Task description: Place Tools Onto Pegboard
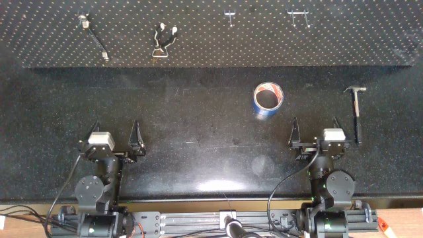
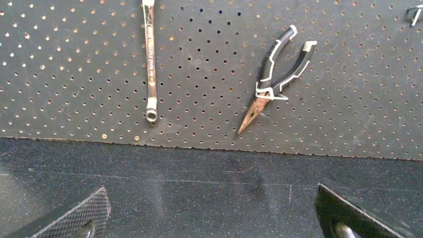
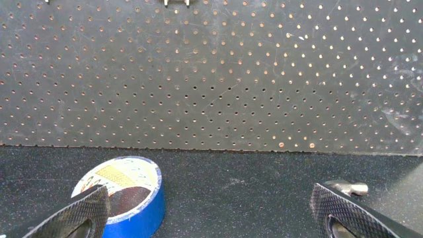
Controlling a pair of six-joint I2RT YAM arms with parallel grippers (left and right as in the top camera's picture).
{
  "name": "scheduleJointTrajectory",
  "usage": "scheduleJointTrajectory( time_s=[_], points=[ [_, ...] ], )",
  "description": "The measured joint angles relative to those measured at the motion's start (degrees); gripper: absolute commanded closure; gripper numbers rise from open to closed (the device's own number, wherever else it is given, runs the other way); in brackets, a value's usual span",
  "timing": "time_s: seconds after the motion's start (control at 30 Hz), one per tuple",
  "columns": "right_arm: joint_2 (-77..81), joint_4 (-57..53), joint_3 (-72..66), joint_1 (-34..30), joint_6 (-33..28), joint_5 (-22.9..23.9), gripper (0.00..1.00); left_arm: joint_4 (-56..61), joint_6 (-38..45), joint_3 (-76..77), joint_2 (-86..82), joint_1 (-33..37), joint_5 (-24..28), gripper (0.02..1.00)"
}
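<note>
- Wide and empty: left gripper [image 1: 115,127], right gripper [image 1: 316,125], both well short of the pegboard [image 1: 211,46].
- Better to grip the tape [image 1: 268,98] by its wall, hole toward a pegboard hook [image 1: 230,16].

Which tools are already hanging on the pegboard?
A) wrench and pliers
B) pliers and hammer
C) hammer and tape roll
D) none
A: the wrench and the pliers hang on the pegboard, while the tape roll and the hammer lie on the table.
</note>
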Motion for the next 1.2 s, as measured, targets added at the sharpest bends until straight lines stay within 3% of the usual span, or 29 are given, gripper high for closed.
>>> scheduleJointTrajectory(
  time_s=[1.2],
  points=[
    [0.0, 0.0, 0.0, 0.0, -1.4, 1.6, 0.020, 0.0, 0.2, 0.0, 0.0, 0.0, 0.0, 0.023]
  ],
)
